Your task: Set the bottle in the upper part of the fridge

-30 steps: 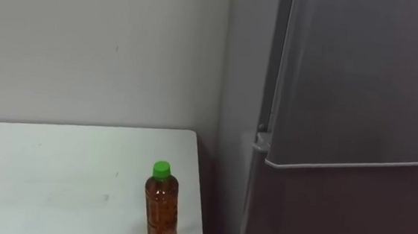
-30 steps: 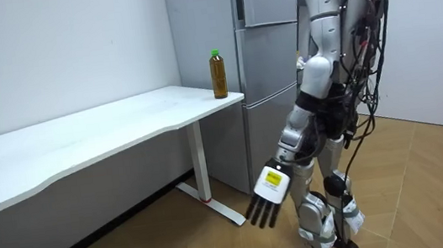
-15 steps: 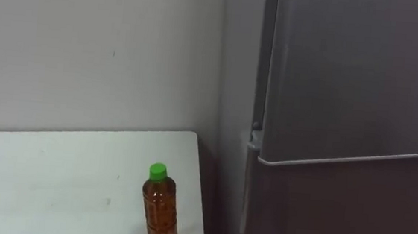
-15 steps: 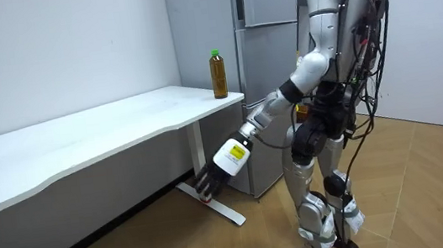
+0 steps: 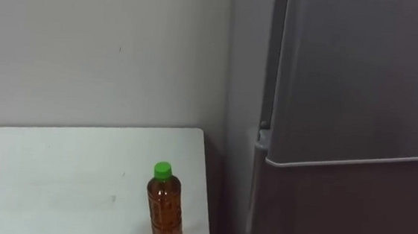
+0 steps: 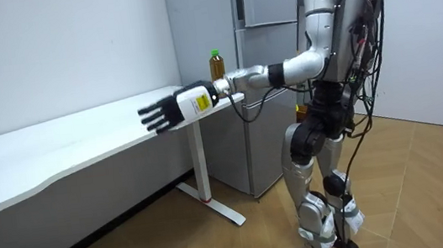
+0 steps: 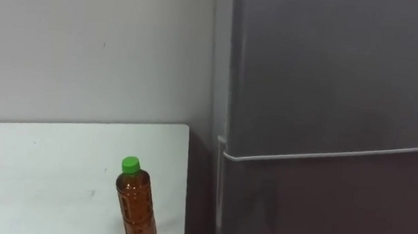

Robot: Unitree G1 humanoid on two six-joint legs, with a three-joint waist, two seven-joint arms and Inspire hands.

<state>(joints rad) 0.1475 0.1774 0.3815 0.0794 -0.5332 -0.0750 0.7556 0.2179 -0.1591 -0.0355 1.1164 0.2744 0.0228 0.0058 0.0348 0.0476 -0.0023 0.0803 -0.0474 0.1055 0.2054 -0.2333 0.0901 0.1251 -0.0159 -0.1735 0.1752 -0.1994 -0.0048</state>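
A brown bottle with a green cap stands upright near the right end of the white table, close to its front edge. In the room view the bottle is beside the grey fridge. The fridge has its upper door closed, with the seam to the lower door below it. I stand facing the fridge and the table's end. My left arm is stretched out level at table-top height, and my left hand is open with straight fingers, holding nothing, to the room view's left of the bottle.
A plain light wall rises behind the table. The table runs far toward the room view's left on a white leg. Wooden floor lies behind me.
My left arm has swung up from hanging by my leg to stretched out level at table height. The bottle and fridge have not moved; the eye view only shifted slightly.
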